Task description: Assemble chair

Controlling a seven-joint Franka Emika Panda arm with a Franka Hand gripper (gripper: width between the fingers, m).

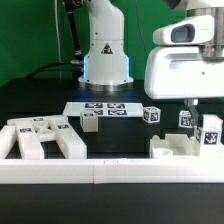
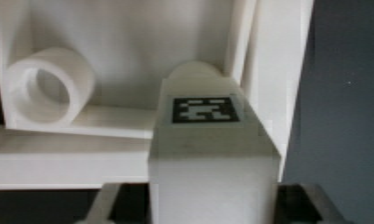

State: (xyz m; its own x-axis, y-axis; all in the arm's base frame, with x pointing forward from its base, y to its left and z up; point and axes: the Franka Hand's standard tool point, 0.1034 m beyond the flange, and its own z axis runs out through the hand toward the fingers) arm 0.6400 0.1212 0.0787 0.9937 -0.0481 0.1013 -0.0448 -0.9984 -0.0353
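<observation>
In the wrist view a white square chair post (image 2: 209,150) with a black-and-white tag (image 2: 205,110) fills the space between my fingers (image 2: 115,203). My gripper (image 2: 209,207) is shut on it, one finger on each side. In the exterior view the gripper (image 1: 196,108) hangs at that view's right, over a small tagged post (image 1: 187,119). Left of the post lies a white chair part with a round hole (image 2: 51,90), low at the right in the exterior view (image 1: 175,148). More tagged posts (image 1: 151,115) (image 1: 211,133) stand nearby. White slab parts (image 1: 45,138) lie at the left.
The marker board (image 1: 105,107) lies flat at the middle back, in front of the arm's base (image 1: 105,55). A long white border rail (image 1: 110,172) runs along the front edge. A small tagged part (image 1: 90,121) stands near the marker board.
</observation>
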